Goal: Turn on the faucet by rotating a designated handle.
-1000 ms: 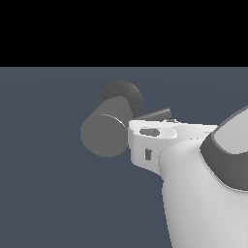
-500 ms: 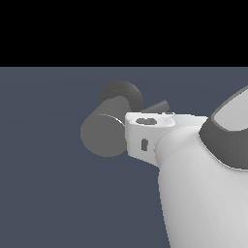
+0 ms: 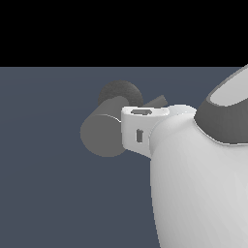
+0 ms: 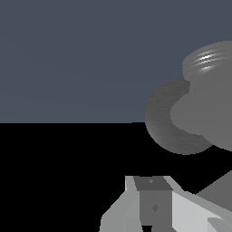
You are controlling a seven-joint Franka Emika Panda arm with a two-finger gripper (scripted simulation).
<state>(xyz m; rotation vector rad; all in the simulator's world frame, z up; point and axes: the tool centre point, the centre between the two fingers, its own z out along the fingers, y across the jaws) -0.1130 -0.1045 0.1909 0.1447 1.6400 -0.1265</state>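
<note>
We see a plain blue-grey surface filling the lower part of the exterior view, flat and unmarked, with solid black above it where the render stops. The wrist view shows the same two flat fields, blue-grey and black, meeting in a straight line. We can read no writing, label or brand on anything in either view.

The faucet lies near the middle of the exterior view, a thick matte grey cylinder with its flat round end turned toward the camera. Behind it sits its darker round base. The handle shows only as a short dark stub projecting toward the exterior view's right from behind the cylinder; most of it is hidden by the arm.

The white robot arm fills the exterior view's right side, and its white wrist block overlaps the cylinder's right edge. Whether they touch, we cannot tell.

In the wrist view the faucet looms close, and the claw appears only as a grey and white body at the frame's edge, near the faucet. Its fingertips show at the bottom, but we cannot tell whether the claw is open or closed, or whether it holds anything.
</note>
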